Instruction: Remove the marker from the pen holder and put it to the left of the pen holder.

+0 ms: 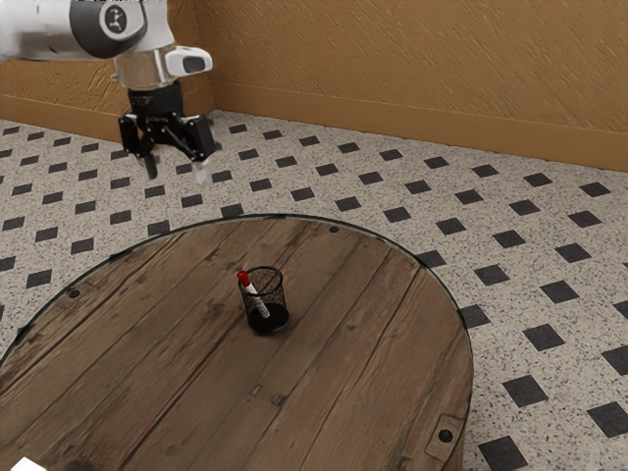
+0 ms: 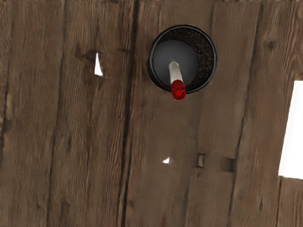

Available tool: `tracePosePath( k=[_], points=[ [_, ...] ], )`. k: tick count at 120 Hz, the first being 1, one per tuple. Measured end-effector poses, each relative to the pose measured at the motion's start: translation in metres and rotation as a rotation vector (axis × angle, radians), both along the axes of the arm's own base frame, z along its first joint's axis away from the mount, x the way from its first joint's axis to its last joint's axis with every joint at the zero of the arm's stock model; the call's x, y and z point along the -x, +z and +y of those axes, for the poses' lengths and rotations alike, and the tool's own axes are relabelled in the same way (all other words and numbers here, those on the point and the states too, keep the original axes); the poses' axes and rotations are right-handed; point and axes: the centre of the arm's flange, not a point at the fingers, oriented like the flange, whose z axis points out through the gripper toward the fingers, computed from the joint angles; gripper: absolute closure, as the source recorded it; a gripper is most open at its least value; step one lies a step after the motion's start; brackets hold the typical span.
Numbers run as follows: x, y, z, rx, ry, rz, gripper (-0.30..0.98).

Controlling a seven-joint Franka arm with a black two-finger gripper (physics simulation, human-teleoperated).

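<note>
My gripper [image 1: 177,169] hangs open in the exterior view, well above the table's far left part, with nothing between its fingers. The black mesh pen holder [image 1: 279,298] stands upright on the round wooden table. Inside it leans a white marker [image 1: 257,298], its red cap above the rim on the exterior view's left side. From above, the wrist view has the pen holder [image 2: 207,59] with the marker [image 2: 175,73] tilted against its rim, the red end sticking out over the edge. The marker's lower end rests inside the holder.
The round plank table [image 1: 186,343] has a dark metal edge with bolts. A white object [image 1: 27,465] lies at the exterior view's lower left corner; a white shape [image 2: 292,137] also shows at the wrist view's edge. Beyond the table are a tiled floor and tan walls.
</note>
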Motion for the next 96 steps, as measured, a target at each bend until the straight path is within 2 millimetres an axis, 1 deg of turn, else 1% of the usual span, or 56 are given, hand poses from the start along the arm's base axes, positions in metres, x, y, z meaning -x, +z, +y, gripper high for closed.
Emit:
tracePosePath(
  k=[4, 7, 9, 12, 15, 18, 21, 24, 30, 34, 39, 43, 50, 61, 84, 96],
  points=[
    [-0.004, -0.004, 0.006, 0.0, 0.013, 0.005, 0.0],
    [-0.014, -0.007, 0.01, -0.001, 0.021, 0.01, 0.0],
    [-0.024, -0.01, 0.011, -0.001, 0.025, 0.015, 0.0],
    [-0.048, -0.022, 0.01, 0.003, 0.024, 0.031, 0.0],
    [-0.07, -0.044, 0.004, 0.013, 0.019, 0.065, 0.0],
    [-0.089, -0.071, 0.0, 0.021, 0.014, 0.107, 0.0],
    [-0.102, -0.098, -0.004, 0.03, 0.011, 0.153, 0.0],
    [-0.111, -0.125, -0.005, 0.041, 0.013, 0.199, 0.0],
    [-0.12, -0.174, -0.008, 0.063, 0.019, 0.289, 0.0],
    [-0.123, -0.2, -0.009, 0.076, 0.024, 0.339, 0.0],
    [-0.123, -0.228, -0.01, 0.092, 0.03, 0.393, 0.0],
    [-0.123, -0.242, -0.011, 0.102, 0.036, 0.423, 0.0],
    [-0.122, -0.255, -0.008, 0.126, 0.052, 0.456, 0.0],
    [-0.12, -0.261, -0.011, 0.167, 0.083, 0.484, 0.03],
    [-0.118, -0.261, -0.014, 0.212, 0.145, 0.519, 0.25],
    [-0.116, -0.261, -0.002, 0.243, 0.185, 0.539, 0.34]
  ],
)
